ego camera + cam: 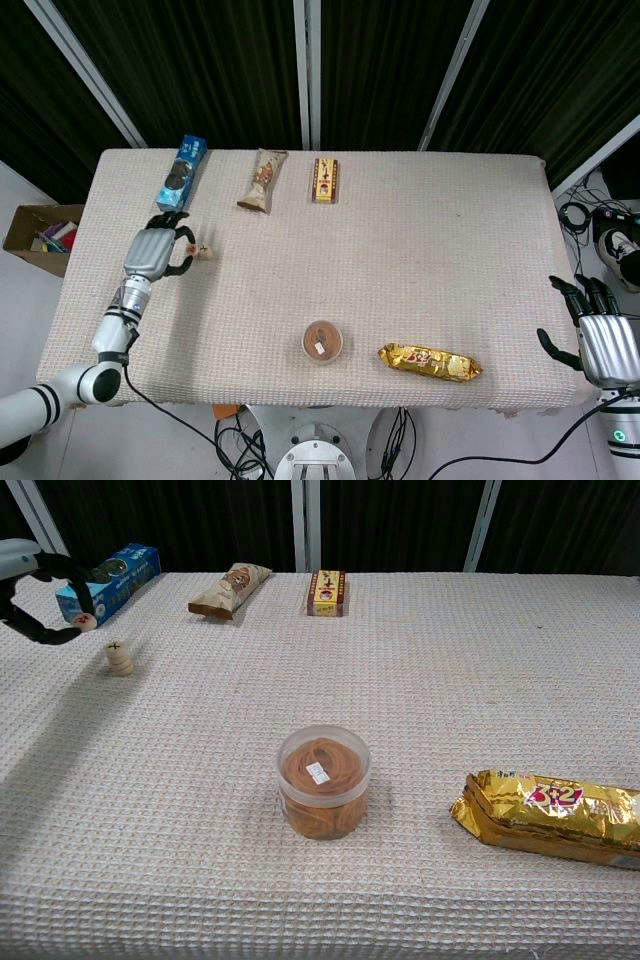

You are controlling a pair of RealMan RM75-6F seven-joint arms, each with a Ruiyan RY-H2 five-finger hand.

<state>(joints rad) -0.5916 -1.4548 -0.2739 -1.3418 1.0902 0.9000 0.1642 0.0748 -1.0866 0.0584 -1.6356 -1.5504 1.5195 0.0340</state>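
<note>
Right hand (605,345) only in head view; chest view shows left hand (30,590) pinching disc (86,621)

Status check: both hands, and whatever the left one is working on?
Left hand pinches a small wooden disc, above the stack of wooden discs. Right hand open, off the table's right edge. Blue cookie box close behind.

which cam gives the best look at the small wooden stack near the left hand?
Chest view: the wooden stack stands apart from the left hand, its layers and dark top mark visible. Head view shows only a tiny top beside the hand.
</note>
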